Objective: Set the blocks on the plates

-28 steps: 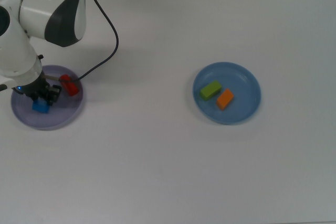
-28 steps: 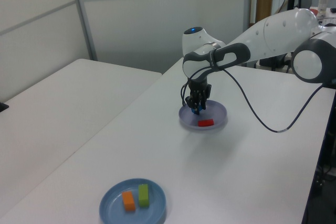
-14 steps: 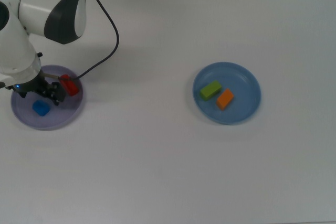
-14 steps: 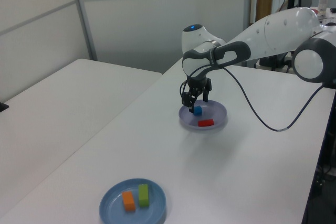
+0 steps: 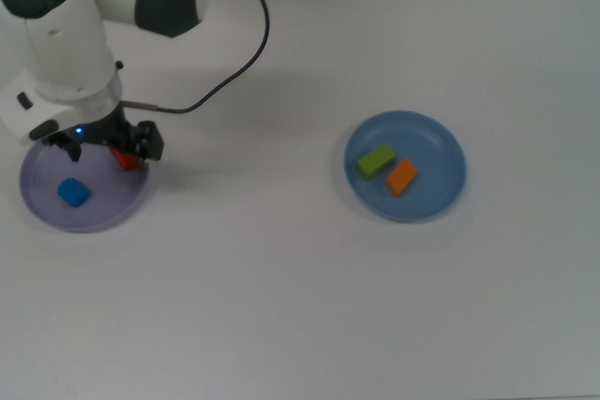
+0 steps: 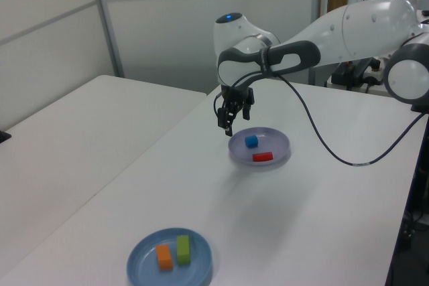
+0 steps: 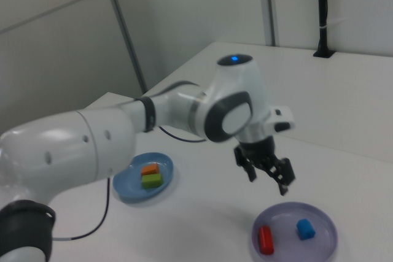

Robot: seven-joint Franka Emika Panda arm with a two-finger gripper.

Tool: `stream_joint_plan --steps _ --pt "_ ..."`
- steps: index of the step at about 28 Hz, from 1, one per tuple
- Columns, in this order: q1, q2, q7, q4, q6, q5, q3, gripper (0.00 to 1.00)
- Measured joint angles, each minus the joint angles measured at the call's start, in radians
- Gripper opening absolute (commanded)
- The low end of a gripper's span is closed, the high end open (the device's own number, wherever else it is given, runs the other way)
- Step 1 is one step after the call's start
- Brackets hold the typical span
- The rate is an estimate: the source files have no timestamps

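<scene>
The lavender plate (image 5: 45, 214) (image 6: 279, 143) (image 7: 321, 245) holds the blue cube (image 5: 73, 193) (image 6: 251, 141) (image 7: 305, 229) and the red bar (image 6: 263, 157) (image 7: 264, 240). In the top view the red bar (image 5: 123, 159) is half hidden under my gripper. The light blue plate (image 5: 437, 150) (image 6: 143, 260) (image 7: 124, 186) carries the green block (image 5: 376, 161) (image 6: 182, 248) (image 7: 151, 180) and the orange block (image 5: 402, 176) (image 6: 163, 257) (image 7: 150, 169). My gripper (image 5: 108, 144) (image 6: 226, 125) (image 7: 268, 181) hangs open and empty, well above the lavender plate's edge.
A black cable (image 5: 246, 35) loops from the arm across the white table (image 5: 300, 306). A second white table (image 6: 74, 132) stands on the left view's left, with only a thin seam between them. Grey partition walls (image 6: 201, 25) stand behind.
The gripper opened and let go of the blue cube, which now lies on the lavender plate. The arm then rose and drew away from the plate.
</scene>
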Motion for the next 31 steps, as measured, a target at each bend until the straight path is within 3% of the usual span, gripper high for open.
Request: stream_joint_plan --steps 6,14,26,31 --pt "0.067 -0.056 0.0 0.0 -0.079 0.001 0.003 1.0" --pt "0.142 -0.066 0.006 -0.001 -0.107 0.001 0.004 1.0" --pt "0.161 -0.067 0.006 -0.002 -0.124 0.002 0.004 1.0" --pt "0.161 -0.066 0.006 -0.004 -0.125 0.034 0.003 1.0"
